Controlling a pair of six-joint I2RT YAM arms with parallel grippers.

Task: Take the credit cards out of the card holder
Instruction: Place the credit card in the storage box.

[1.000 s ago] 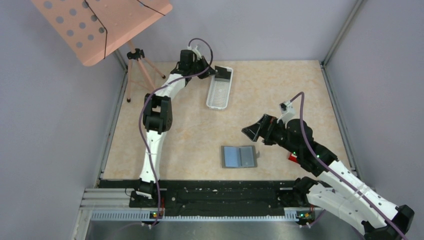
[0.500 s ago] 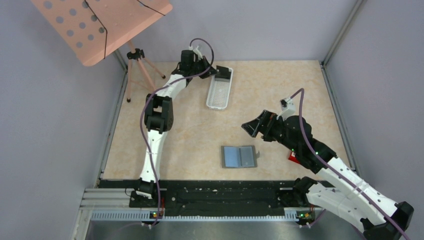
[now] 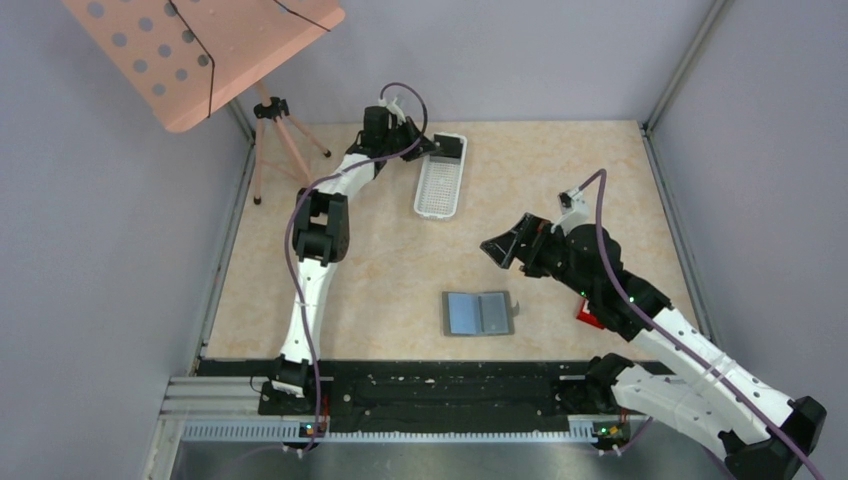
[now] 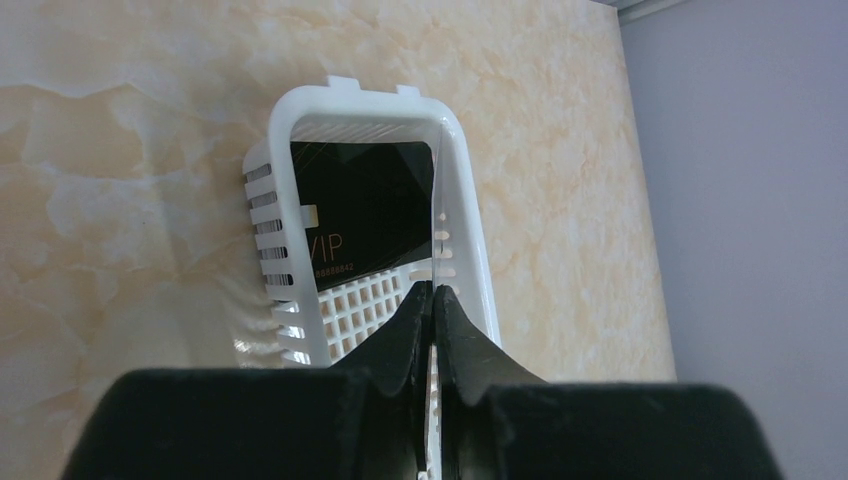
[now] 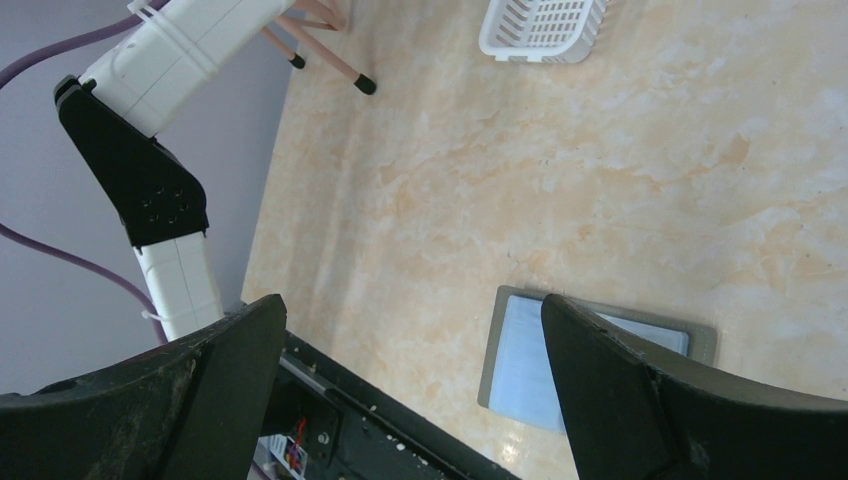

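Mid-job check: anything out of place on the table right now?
One thing: a small red item lies on the table under the right arm, right of the open card holder, far from the white basket holding the black card. Probably a stray card.

1 card holder (image 3: 478, 313), 1 basket (image 3: 438, 192)

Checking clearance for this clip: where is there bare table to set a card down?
Bare: the far-right tabletop between the basket and the right wall; also the stretch between the left arm and the card holder. Crowded: the basket's far end, where the left gripper pinches a thin card; and by the right gripper.
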